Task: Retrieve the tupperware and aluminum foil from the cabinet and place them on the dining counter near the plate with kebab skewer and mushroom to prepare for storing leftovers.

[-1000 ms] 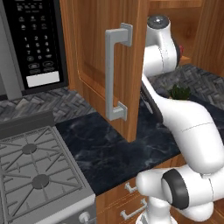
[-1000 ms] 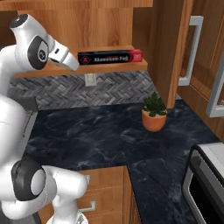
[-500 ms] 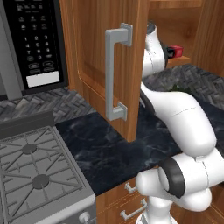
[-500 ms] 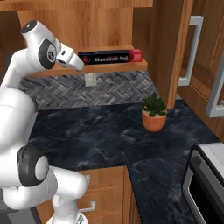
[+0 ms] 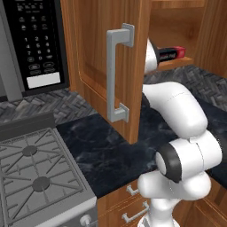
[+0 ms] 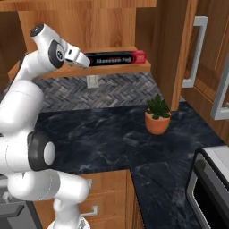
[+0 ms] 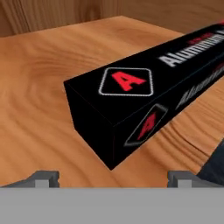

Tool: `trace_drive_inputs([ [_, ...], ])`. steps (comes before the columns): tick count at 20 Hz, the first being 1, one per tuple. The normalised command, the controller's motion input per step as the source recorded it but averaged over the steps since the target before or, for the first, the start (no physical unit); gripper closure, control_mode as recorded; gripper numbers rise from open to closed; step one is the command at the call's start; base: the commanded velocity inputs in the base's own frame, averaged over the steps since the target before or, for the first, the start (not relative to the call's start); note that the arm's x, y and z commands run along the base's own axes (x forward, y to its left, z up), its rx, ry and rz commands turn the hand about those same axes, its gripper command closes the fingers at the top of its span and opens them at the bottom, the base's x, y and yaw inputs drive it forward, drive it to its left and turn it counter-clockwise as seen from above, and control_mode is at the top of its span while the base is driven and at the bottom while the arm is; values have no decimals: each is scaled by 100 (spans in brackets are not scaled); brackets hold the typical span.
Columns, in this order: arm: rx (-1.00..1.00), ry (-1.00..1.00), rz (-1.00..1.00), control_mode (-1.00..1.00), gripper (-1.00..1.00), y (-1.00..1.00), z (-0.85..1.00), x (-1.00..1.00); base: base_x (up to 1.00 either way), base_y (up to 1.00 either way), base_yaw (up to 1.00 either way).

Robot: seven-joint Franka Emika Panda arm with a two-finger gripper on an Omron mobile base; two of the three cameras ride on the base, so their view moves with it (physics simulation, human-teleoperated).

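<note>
Two base views differ: the left shows a microwave (image 5: 33, 42) and stove (image 5: 37, 175), the right a potted plant (image 6: 157, 117) on the table (image 6: 103, 138). On the cabinet shelf (image 7: 39, 92), the aluminum foil box (image 7: 144, 94) lies just ahead of the claw (image 7: 113, 177), centred between its spread-apart fingers.

The aluminum foil (image 7: 144, 87) is a long black box with a red "A" emblem in a white-outlined square and white lettering along its side. It lies flat on the wooden cabinet shelf (image 7: 39, 87), running from the frame's centre to the upper right in the hand view. In the right base view it sits in the upper middle, with one red end (image 6: 140, 57).
</note>
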Motion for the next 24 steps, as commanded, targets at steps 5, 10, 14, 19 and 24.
trace_drive_inputs([
  [5,-1,0,-3,-100,-100,26,-1,56,0,0,0],
  [10,0,-2,-9,-100,-100,30,-13,22,0,0,0],
  [14,0,-10,-27,-100,-100,1,-14,9,0,0,0],
  [19,0,-16,-37,-100,-100,0,-12,27,0,0,0],
  [24,0,-15,-28,-100,-100,8,-12,40,0,0,0],
])
